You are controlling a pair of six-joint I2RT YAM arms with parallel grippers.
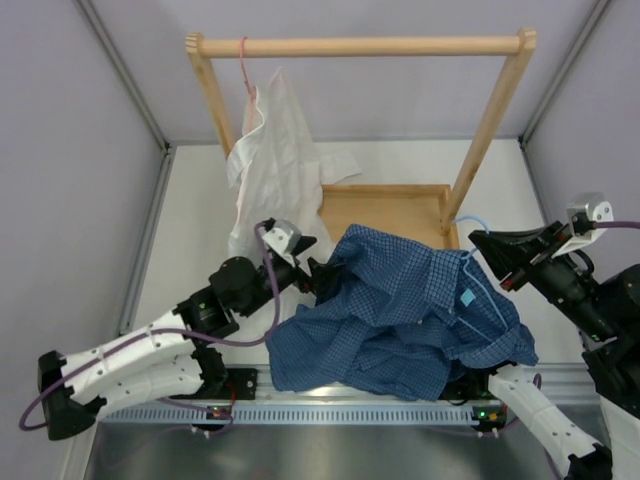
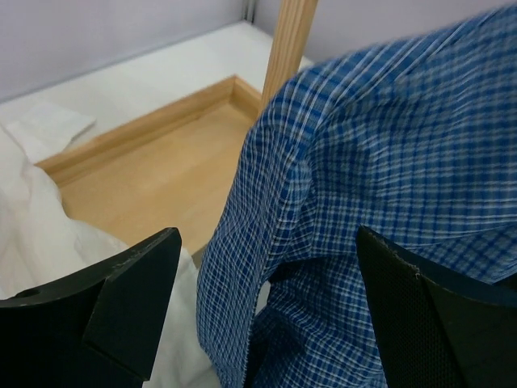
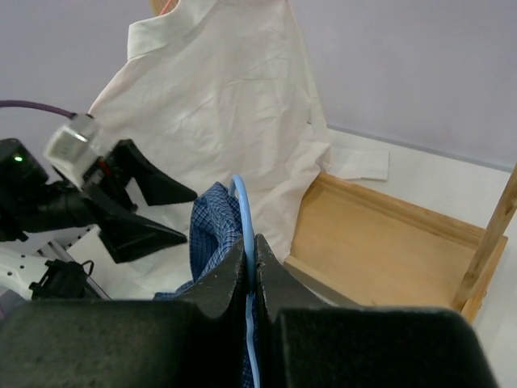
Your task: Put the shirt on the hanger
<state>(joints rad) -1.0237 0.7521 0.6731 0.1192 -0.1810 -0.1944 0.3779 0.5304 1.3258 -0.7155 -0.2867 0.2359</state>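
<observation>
The dark blue checked shirt [image 1: 400, 310] hangs bunched between the two arms, its light blue neck label showing. My right gripper [image 1: 482, 242] is shut on the thin light-blue wire hanger [image 1: 472, 217], which runs into the shirt's collar. In the right wrist view the hanger wire [image 3: 245, 206] is pinched between the closed jaws of the right gripper [image 3: 251, 250], with shirt cloth [image 3: 212, 222] draped over it. My left gripper [image 1: 318, 268] is open at the shirt's left edge. In the left wrist view the left gripper [image 2: 266, 315] has the shirt [image 2: 380, 162] hanging between its spread fingers [image 2: 121, 307], not clamped.
A white shirt [image 1: 270, 150] hangs on a pink hanger [image 1: 244, 62] from the wooden rack's rod [image 1: 360, 45]. The rack's wooden base tray [image 1: 385, 205] lies behind the blue shirt, and its right post [image 1: 490, 140] stands by my right gripper.
</observation>
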